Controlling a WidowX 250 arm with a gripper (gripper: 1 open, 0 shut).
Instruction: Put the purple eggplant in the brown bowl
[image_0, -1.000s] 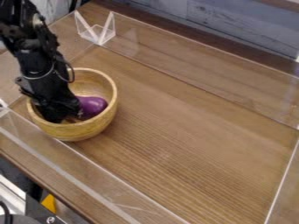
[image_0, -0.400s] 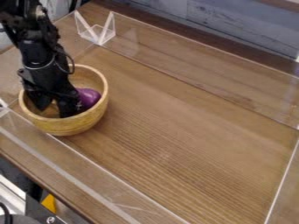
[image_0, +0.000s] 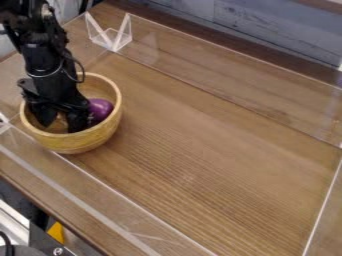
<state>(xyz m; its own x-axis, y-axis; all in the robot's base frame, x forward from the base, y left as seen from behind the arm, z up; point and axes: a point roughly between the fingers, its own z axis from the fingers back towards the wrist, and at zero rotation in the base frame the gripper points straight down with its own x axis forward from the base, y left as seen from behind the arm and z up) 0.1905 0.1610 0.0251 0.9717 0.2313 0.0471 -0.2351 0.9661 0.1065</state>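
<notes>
Just let go: my pincer (image_0: 62, 113) went from pinched on the purple eggplant (image_0: 98, 108) to spread wide, hanging down inside the brown bowl (image_0: 88, 139). The eggplant's lying in the bowl beside my fingers, so I'd call this basically done, just need to back out.

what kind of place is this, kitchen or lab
Likely a robot lab test bench, not a kitchen: a wooden table fenced by clear acrylic walls, with a toy purple eggplant in a brown bowl.
</notes>
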